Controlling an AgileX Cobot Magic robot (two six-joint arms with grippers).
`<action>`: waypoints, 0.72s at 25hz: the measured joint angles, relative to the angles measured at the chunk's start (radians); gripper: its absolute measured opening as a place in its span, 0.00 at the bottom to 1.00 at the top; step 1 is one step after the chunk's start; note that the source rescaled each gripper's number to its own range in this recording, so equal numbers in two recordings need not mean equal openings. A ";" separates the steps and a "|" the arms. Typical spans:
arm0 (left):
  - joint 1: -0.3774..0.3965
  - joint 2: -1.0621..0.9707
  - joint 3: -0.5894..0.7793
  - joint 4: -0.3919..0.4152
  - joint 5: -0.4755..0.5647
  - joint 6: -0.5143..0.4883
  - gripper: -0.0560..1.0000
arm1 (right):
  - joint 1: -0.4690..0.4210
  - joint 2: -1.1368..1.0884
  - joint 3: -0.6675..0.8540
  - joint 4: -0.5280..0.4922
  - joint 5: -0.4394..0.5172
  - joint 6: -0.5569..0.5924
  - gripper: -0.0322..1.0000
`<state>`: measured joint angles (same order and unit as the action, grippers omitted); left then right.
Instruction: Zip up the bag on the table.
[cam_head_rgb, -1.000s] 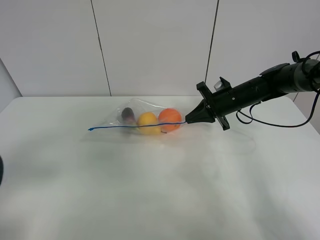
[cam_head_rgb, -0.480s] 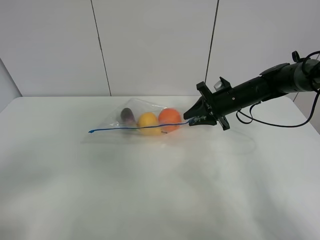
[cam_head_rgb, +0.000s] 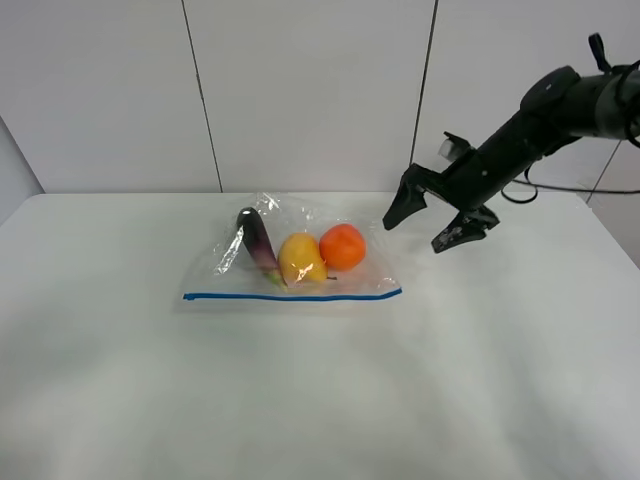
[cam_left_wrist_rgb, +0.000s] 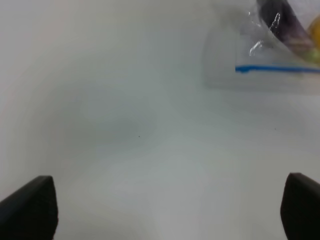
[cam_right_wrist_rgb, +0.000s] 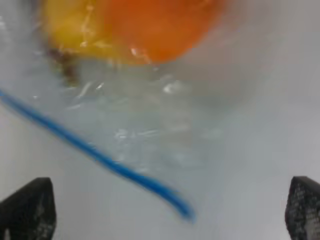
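The clear bag (cam_head_rgb: 290, 265) lies flat on the white table (cam_head_rgb: 300, 400), holding a purple, a yellow and an orange piece of produce. Its blue zipper strip (cam_head_rgb: 292, 296) runs straight along the near edge. My right gripper (cam_head_rgb: 420, 232) hangs open above the table, just right of the bag and apart from it. In the right wrist view the right gripper (cam_right_wrist_rgb: 165, 210) has the bag's strip (cam_right_wrist_rgb: 100, 155) and the orange fruit (cam_right_wrist_rgb: 155, 25) ahead, nothing between its fingers. The left gripper (cam_left_wrist_rgb: 165, 210) is open over bare table, with the bag's corner (cam_left_wrist_rgb: 280, 50) farther off.
White wall panels (cam_head_rgb: 300, 90) rise behind the table's far edge. The right arm (cam_head_rgb: 560, 105) and its cable reach in from the upper right. The left arm does not show in the exterior high view.
My right gripper opened and let go of the zipper strip's end, then drew back to the right. The bag dropped flat, its strip now along the near edge.
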<state>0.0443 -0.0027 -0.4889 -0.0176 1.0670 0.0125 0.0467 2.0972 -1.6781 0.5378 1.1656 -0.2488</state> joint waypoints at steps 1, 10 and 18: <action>0.000 0.000 0.000 0.000 0.000 0.000 1.00 | 0.002 0.000 -0.033 -0.072 0.004 0.036 1.00; 0.000 0.000 0.000 0.000 0.000 0.000 1.00 | -0.037 -0.003 -0.138 -0.492 0.048 0.181 1.00; 0.003 0.000 0.000 0.000 0.000 0.000 1.00 | -0.081 -0.104 -0.036 -0.473 0.047 0.184 1.00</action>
<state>0.0473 -0.0027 -0.4889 -0.0176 1.0670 0.0125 -0.0342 1.9928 -1.7138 0.0645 1.2128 -0.0652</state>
